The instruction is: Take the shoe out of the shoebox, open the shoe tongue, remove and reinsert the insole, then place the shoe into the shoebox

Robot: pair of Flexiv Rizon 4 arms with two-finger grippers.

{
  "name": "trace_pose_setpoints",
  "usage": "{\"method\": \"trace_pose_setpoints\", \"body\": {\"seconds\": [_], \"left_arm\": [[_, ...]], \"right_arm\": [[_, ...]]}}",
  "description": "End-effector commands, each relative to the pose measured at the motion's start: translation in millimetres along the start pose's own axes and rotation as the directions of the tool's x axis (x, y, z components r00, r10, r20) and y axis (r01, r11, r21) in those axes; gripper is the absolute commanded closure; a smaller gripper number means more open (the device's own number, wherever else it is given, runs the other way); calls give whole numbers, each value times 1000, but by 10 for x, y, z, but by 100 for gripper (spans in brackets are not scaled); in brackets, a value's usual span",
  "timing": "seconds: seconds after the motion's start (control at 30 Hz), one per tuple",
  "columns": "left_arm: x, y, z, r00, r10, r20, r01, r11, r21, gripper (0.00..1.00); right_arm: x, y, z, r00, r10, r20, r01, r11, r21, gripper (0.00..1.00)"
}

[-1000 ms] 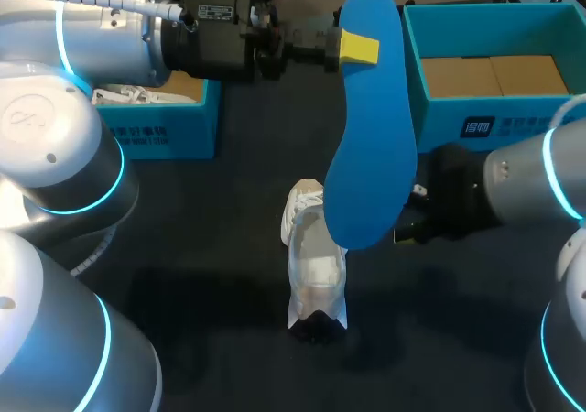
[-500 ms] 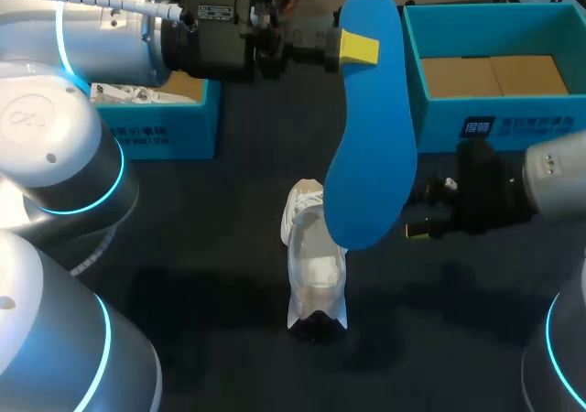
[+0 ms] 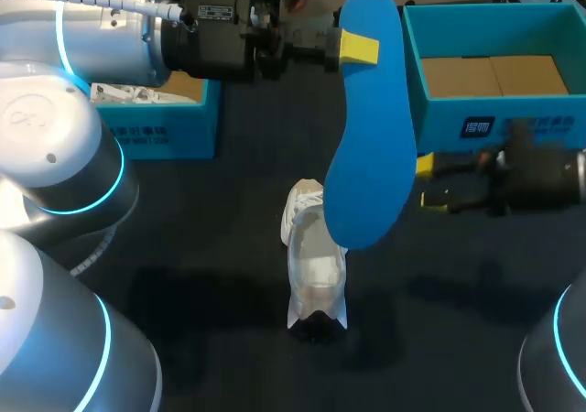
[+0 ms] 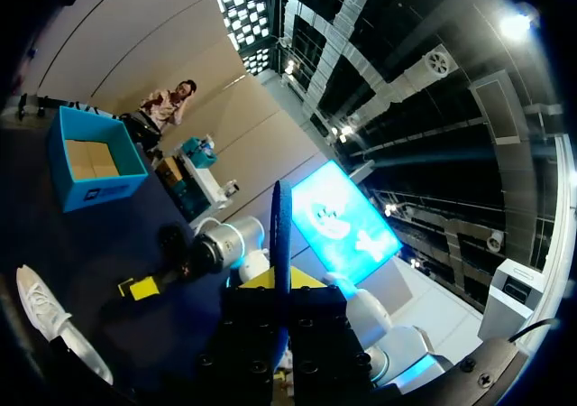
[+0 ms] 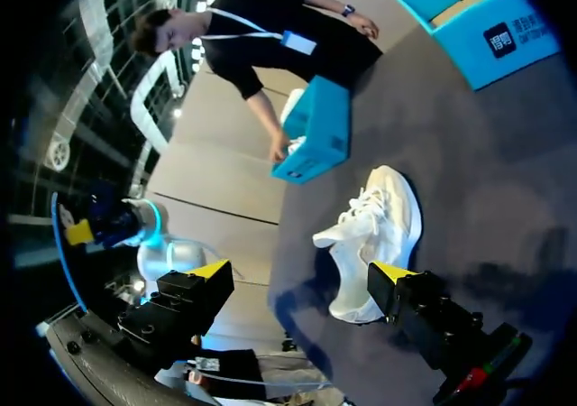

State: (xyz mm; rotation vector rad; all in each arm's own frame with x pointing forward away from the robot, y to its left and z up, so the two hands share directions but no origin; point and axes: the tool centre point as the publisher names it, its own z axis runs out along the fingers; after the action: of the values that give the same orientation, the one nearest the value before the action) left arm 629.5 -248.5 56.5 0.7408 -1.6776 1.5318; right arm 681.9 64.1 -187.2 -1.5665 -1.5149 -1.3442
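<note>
Dark tabletop (image 3: 211, 247) bears the white mesh sneaker (image 3: 314, 265) at its middle. Above, the left gripper (image 3: 355, 48) pinches the flat blue foam insole (image 3: 371, 128) near one end. The right gripper (image 3: 428, 183), fingers spread wide, hangs beside the sneaker, holding nothing.

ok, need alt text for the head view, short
The left gripper holds a blue insole by one end, over a white shoe lying on the dark table. The right gripper is open beside the insole, near an open teal shoebox; a second teal box sits at far left.
</note>
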Motion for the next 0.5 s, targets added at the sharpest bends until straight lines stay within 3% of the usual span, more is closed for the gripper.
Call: {"method": "trace_pose_setpoints", "body": {"seconds": [0.03, 0.33, 0.5], "left_arm": [[1, 12, 5, 1000, -1, 3, 1, 1000, 1, 100], [1, 12, 5, 1000, -1, 3, 1, 1000, 1, 100], [1, 12, 5, 1000, -1, 3, 1, 1000, 1, 100]], "right_arm": [[140, 108, -275, 999, 19, -32, -19, 1000, -8, 0], [382, 338, -474, 988, 16, -153, -20, 999, -28, 0], [503, 427, -464, 989, 21, -145, -13, 999, 50, 0]]}}
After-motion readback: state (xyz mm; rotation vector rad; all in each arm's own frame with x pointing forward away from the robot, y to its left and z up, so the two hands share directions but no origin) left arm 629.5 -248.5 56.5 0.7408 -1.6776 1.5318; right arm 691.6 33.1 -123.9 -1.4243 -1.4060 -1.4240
